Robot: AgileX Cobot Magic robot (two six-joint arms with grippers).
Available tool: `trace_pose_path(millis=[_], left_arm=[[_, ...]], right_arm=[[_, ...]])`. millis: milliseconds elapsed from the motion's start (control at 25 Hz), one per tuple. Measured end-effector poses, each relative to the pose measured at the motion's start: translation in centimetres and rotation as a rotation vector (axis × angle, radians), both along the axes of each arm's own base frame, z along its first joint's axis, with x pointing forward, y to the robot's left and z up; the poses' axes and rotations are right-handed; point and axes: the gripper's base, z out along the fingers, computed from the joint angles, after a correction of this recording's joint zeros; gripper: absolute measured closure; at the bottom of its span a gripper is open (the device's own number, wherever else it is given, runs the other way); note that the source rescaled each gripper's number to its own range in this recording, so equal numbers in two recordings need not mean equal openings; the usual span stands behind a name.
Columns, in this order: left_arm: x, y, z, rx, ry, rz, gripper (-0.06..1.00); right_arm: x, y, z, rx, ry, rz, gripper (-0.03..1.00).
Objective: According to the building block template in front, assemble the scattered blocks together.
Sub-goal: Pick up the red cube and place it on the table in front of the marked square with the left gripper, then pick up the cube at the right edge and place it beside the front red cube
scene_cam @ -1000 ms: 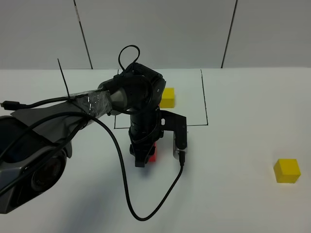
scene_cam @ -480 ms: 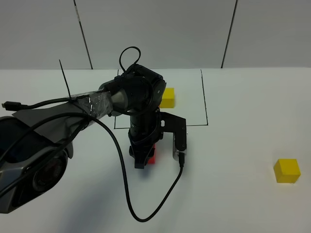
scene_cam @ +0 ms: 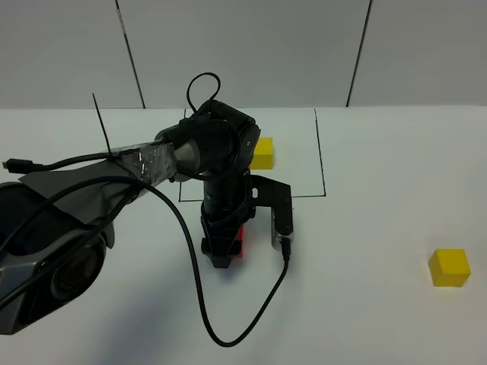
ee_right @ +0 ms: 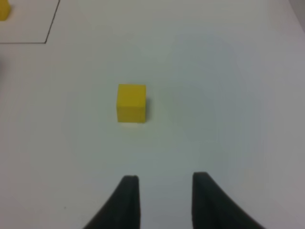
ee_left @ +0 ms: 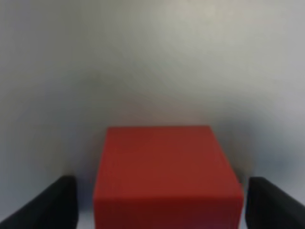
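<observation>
Slightly lower than before, the left claw (ee_left: 162,193) straddles the red block (ee_left: 159,152), fingers spread clear of it.

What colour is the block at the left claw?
Red; the block shows best in the left wrist view.

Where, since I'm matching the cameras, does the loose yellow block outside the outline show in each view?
Exterior high: loose yellow block, far right.
Left wrist: not in view.
Right wrist: loose yellow block ahead of the right tool.
Shared landmark: the black outline's corner.
</observation>
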Motion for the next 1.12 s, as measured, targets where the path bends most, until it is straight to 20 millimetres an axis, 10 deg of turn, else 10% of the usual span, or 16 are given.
trace_pose_path(millis=[200, 720, 1120], left_arm=[[0.0, 0.0, 0.1, 0.005, -0.002, 0.017, -0.03], [-0.9, 0.3, 8.4, -0.083, -0.126, 0.266, -0.06], [2.9, 10.5, 14.1, -0.177, -0.222, 0.755, -0.02]], right_arm=[[0.0, 0.0, 0.0, 0.0, 0.0, 0.0, 0.97], [0.0, 0.0, 0.0, 0.0, 0.0, 0.0, 0.97], [0.0, 0.0, 0.0, 0.0, 0.0, 0.0, 0.97]])
